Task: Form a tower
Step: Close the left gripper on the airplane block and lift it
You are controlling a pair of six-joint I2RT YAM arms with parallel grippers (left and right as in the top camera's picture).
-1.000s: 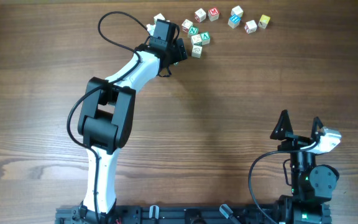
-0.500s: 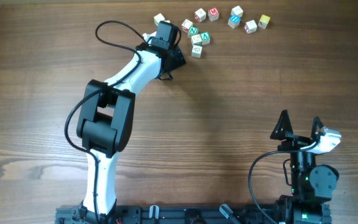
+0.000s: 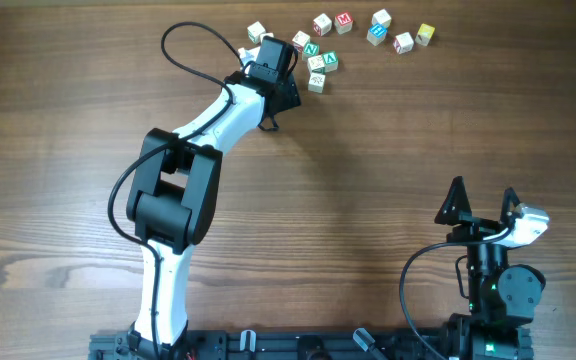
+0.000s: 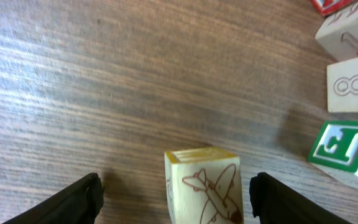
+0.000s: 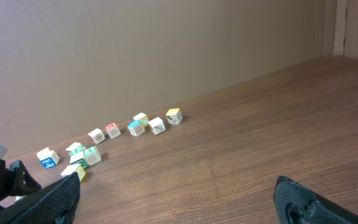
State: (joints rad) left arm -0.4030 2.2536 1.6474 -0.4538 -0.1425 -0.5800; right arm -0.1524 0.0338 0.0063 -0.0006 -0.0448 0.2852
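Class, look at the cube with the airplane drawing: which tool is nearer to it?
Left. The left tool straddles the airplane cube; the right tool sits far away, near its base.

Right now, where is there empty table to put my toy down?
The wood between the left arm and the right arm is the widest bare patch. Left of the left arm is free too. The far edge is crowded, where letter cubes cluster by the left fingers.

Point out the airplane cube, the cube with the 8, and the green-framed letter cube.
airplane cube [image 4: 205, 190]: left wrist view, on the face with the drawing.
cube with the 8 [image 4: 352, 86]: left wrist view, on the face bearing the 8.
green-framed letter cube [image 4: 339, 145]: left wrist view, on its lettered face.
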